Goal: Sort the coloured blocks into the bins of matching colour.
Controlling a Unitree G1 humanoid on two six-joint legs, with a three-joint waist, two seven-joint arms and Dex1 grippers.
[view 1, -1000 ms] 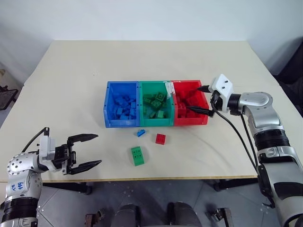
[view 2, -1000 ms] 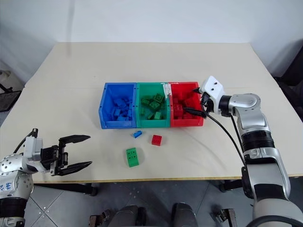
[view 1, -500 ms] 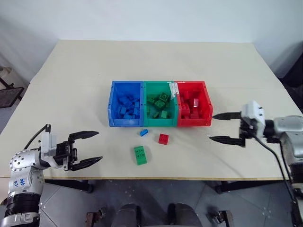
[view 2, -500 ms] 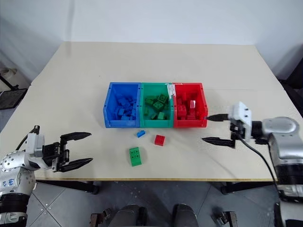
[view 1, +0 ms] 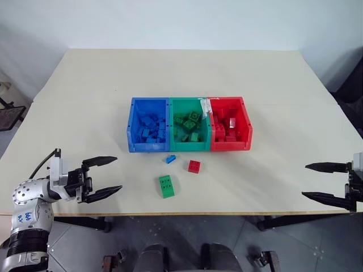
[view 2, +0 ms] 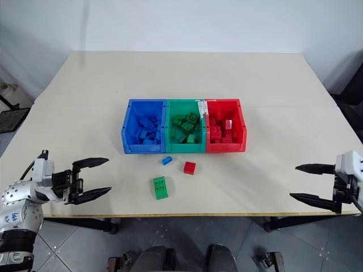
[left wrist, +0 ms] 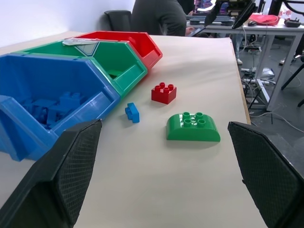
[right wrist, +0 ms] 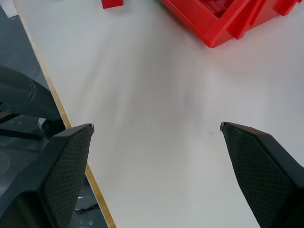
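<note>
3 loose blocks lie on the surface (view 1: 85, 102) just below the bins, lower centre of the head views: tiny blue block (view 1: 169, 159) nearest the blue bin (view 1: 131, 122), small red block (view 1: 194, 166) below the seam of green bin (view 1: 177, 146) and red bin (view 1: 246, 122), green block (view 1: 166, 186) lowest, nearest the front edge. All 3 bins already hold bricks of matching colour.

Left gripper (view 1: 104, 177) at lower left, fingers spread wide, empty, pointing level toward the blocks. Right gripper (view 2: 309, 182) at the lower right edge, fingers also wide apart, empty, well apart from everything.

Next pick, as a judgement: the green block looks easiest for the left gripper. Straddle its short sides, close on flat faces and not the rounded top, lift clear before crossing the bin's front wall, release over the green bin. Blue block is tiny; a centred pinch is needed or it may skid.

Writing: a white label on the green bin's rim, unreadable. No brands legible.
</note>
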